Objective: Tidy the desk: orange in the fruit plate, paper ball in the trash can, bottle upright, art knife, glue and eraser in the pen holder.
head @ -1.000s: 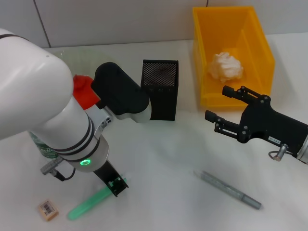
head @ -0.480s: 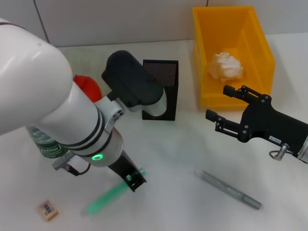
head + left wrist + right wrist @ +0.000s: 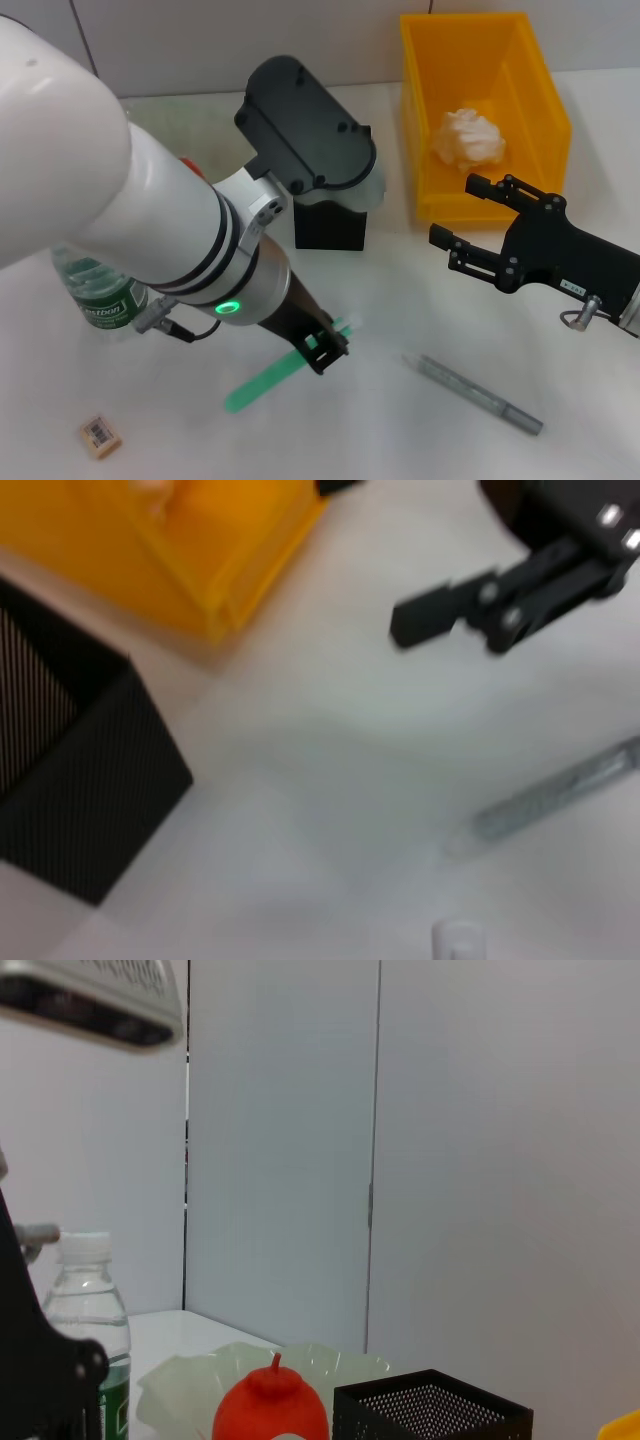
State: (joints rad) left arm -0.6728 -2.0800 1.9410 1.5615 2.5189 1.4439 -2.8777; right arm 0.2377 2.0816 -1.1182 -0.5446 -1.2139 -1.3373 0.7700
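My left gripper (image 3: 323, 350) is shut on a green translucent glue stick (image 3: 270, 380), held slanted just above the table in front of the black mesh pen holder (image 3: 330, 228). The stick's white tip (image 3: 455, 942) shows in the left wrist view. A grey art knife (image 3: 478, 395) lies on the table at front right. The tan eraser (image 3: 100, 437) lies at front left. The bottle (image 3: 100, 300) stands upright behind my left arm. The paper ball (image 3: 467, 138) is in the yellow trash can (image 3: 535, 90). The orange (image 3: 270, 1410) sits in the fruit plate (image 3: 345, 1368). My right gripper (image 3: 456, 210) is open, in front of the trash can.
My left arm covers most of the fruit plate and part of the pen holder in the head view. The pen holder (image 3: 70, 770) and trash can (image 3: 150, 540) stand close together. A tiled wall runs along the table's back.
My left arm has swung to the right, carrying the green glue stick from near the eraser towards the table's middle. The bottle is now more exposed. The right arm has not moved.
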